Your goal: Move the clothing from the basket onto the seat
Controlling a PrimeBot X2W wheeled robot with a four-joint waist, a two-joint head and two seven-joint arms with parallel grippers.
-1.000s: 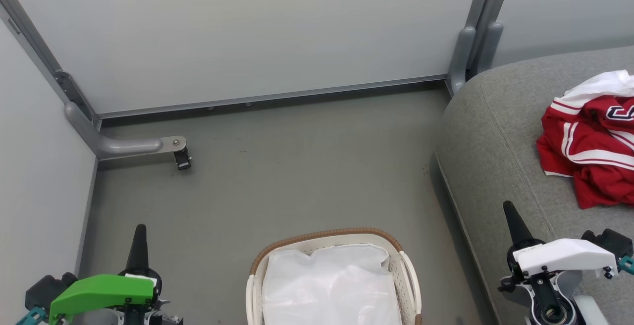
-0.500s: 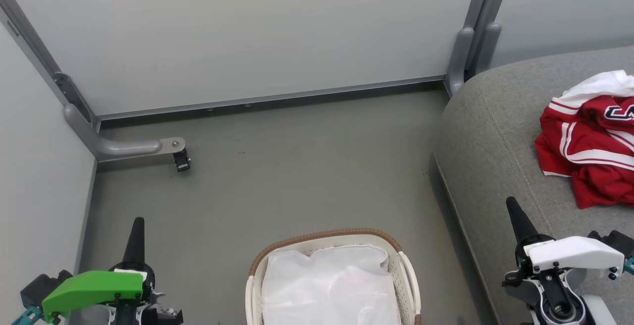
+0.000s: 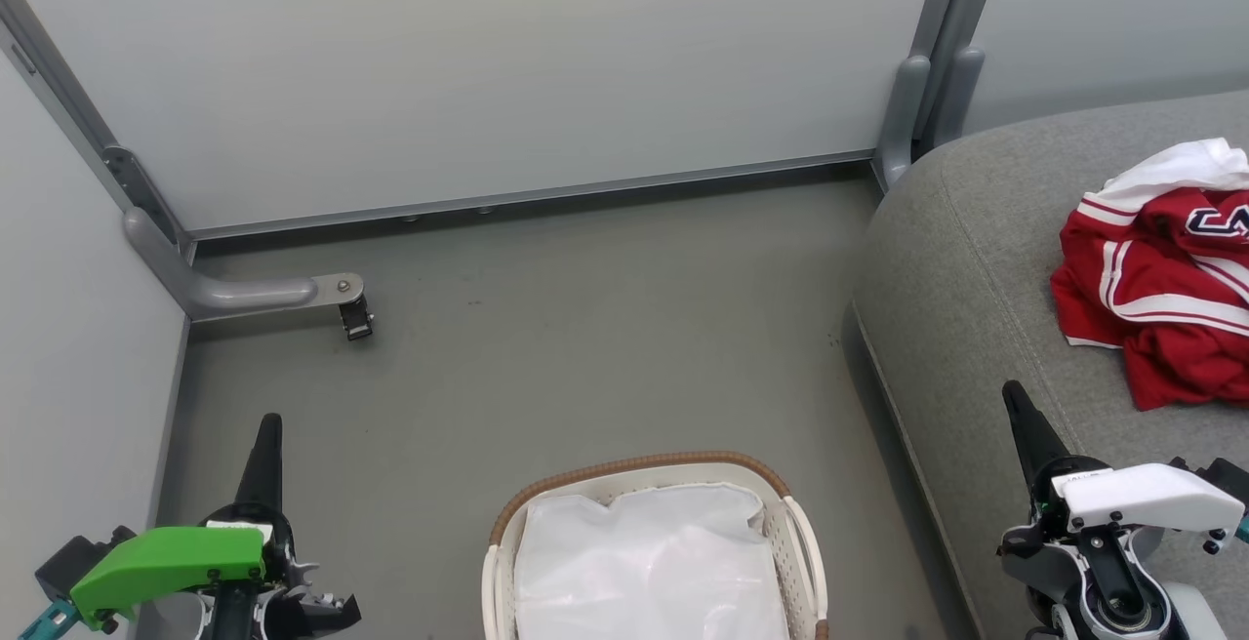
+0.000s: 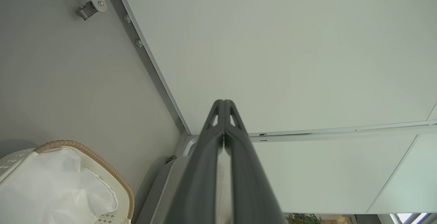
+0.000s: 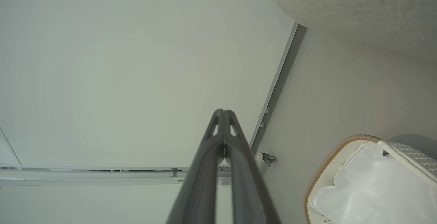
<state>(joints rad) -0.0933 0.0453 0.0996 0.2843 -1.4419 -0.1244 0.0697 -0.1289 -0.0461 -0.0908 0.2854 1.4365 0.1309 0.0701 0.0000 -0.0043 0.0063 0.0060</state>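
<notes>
Head view: we list the clothing [image 3: 1161,299], cut off at right, on the seat [image 3: 976,260]; the basket [image 3: 644,469], bottom cropped, holds a white liner [image 3: 644,562]. Left wrist view: our left gripper [image 4: 224,102], jaws together. Right wrist view: our right gripper [image 5: 223,111], likewise together.

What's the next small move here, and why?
Probably just retract both arms to rest; the job looks done. The basket holds just its white liner, the red clothing lies on the sofa, and the left gripper and right gripper have shut fingers holding nothing. The basket's near end is out of frame, so not certain.
</notes>
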